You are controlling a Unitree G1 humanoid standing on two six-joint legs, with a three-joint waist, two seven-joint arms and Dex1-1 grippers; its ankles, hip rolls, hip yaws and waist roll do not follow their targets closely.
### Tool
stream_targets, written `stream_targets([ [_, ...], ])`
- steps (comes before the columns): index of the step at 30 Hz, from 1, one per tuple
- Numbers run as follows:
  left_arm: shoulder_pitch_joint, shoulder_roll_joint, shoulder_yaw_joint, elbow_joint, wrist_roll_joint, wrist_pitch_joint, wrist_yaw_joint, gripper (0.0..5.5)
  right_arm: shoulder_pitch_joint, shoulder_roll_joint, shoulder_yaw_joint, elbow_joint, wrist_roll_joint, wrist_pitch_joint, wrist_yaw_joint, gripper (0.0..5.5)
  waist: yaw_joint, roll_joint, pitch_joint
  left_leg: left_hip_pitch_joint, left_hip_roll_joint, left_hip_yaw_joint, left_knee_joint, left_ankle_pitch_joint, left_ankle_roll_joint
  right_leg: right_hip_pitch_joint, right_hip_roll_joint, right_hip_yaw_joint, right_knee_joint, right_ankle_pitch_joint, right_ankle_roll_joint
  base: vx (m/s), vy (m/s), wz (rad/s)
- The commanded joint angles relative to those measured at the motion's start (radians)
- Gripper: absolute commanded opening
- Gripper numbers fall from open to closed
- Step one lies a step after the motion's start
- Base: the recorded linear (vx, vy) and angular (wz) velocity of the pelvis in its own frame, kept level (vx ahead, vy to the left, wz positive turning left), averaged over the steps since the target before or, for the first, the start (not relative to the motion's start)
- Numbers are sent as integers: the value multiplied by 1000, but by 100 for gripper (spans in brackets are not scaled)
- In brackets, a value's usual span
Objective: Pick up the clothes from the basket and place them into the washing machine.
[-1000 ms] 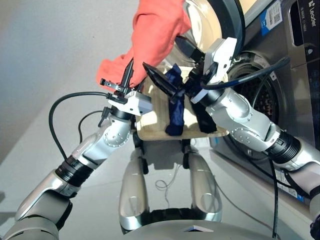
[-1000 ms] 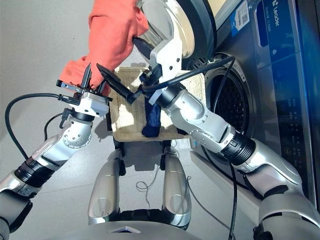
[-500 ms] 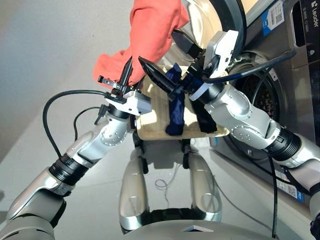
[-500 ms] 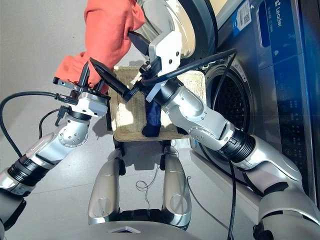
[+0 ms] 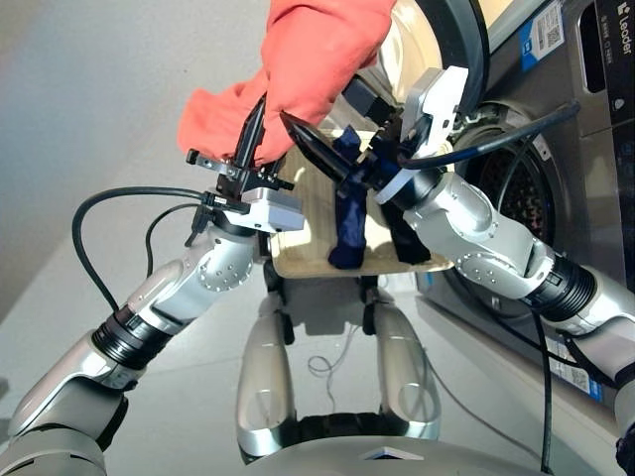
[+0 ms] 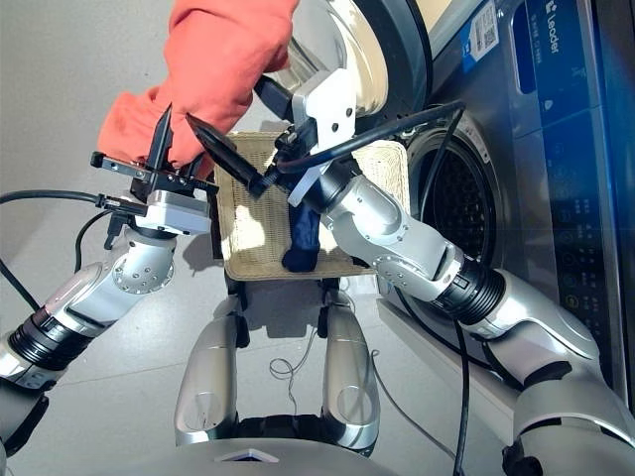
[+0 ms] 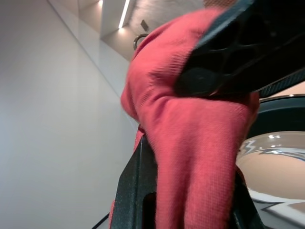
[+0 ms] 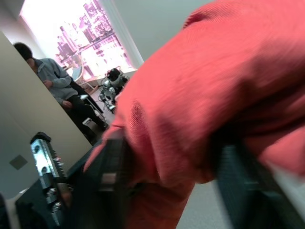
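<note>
Only the left end effector grips the coral-orange bundle (image 5: pixel 308 59). My worry: it snags the door (image 5: pixel 466 50), missing the porthole (image 5: pixel 521 198).

porthole (image 5: pixel 516 188) open | door (image 5: pixel 446 40) swung left | right arm (image 5: pixel 476 228) crosses opening

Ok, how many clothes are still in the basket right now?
2: the navy one and the black one lie in the basket. The orange one is lifted in the left claw. More could be hidden behind the arms.
</note>
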Motion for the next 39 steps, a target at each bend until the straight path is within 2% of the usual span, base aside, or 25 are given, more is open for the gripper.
stream_targets([
  [1,-93,7,-19,-201,37,-70,30,0,-68,-9,-16,-116,-19,-68,-19,67,4,2,-13,3,-12,3,75,-49,-33,18,-53,17,-33,-1,76,0,0,0],
  [3,-99,3,-27,-201,38,-70,29,0,-69,-4,-15,-113,-25,-68,-23,56,4,2,-13,1,-13,4,77,-49,-33,18,-53,17,-34,-1,76,0,0,0],
  [6,-116,5,-43,-209,44,-67,25,0,-68,10,-17,-109,-31,-70,-32,0,4,3,-13,-3,-13,3,80,-50,-32,18,-55,16,-35,0,76,0,0,0],
  [15,-144,-10,-99,-193,35,-66,13,0,-65,54,-27,-100,-65,-80,-58,0,5,8,-13,-8,-17,3,83,-52,-29,17,-58,16,-34,-2,75,0,0,0],
  [22,-126,-13,-103,-165,30,-60,5,0,-12,89,-90,-87,-159,-102,-97,0,0,12,-13,-13,-17,2,90,-56,-24,11,-60,19,-31,-3,76,0,0,0],
  [23,-114,-18,-99,-159,22,-61,2,384,13,108,-119,-75,-195,-110,-118,0,-2,15,-13,-14,-17,3,91,-56,-24,9,-60,20,-30,-4,76,0,0,0],
  [24,-91,-31,-85,-148,9,-63,5,550,58,145,-164,-48,-257,-127,-155,0,-4,21,-13,-17,-18,2,92,-57,-21,6,-61,20,-29,-5,76,0,0,0],
  [29,-31,-61,-49,-137,-43,-88,54,550,175,230,-249,17,-449,-158,-275,0,-3,31,-13,-20,-20,-3,94,-60,-16,3,-62,19,-24,-8,75,0,0,0],
  [34,-7,-79,-49,-122,-48,-104,108,550,281,270,-294,128,-573,-168,-385,0,-4,44,-13,-32,-22,-11,100,-57,-14,-6,-63,15,-18,-11,76,0,0,0],
  [36,18,-96,-57,-116,-56,-114,120,550,327,279,-329,246,-673,-155,-458,0,-2,50,-13,-37,-22,-16,100,-57,-12,-7,-64,14,-15,-13,77,0,0,0],
  [37,18,-96,-57,-116,-55,-115,120,550,327,281,-328,247,-676,-157,-460,0,-2,50,-13,-36,-22,-16,101,-58,-12,-6,-64,13,-15,-13,77,0,0,0],
  [39,31,-109,-63,-112,-71,-134,128,550,356,300,-360,382,-734,-158,-525,0,1,56,-13,-41,-22,-21,102,-59,-10,-9,-64,12,-11,-16,77,0,0,0],
])
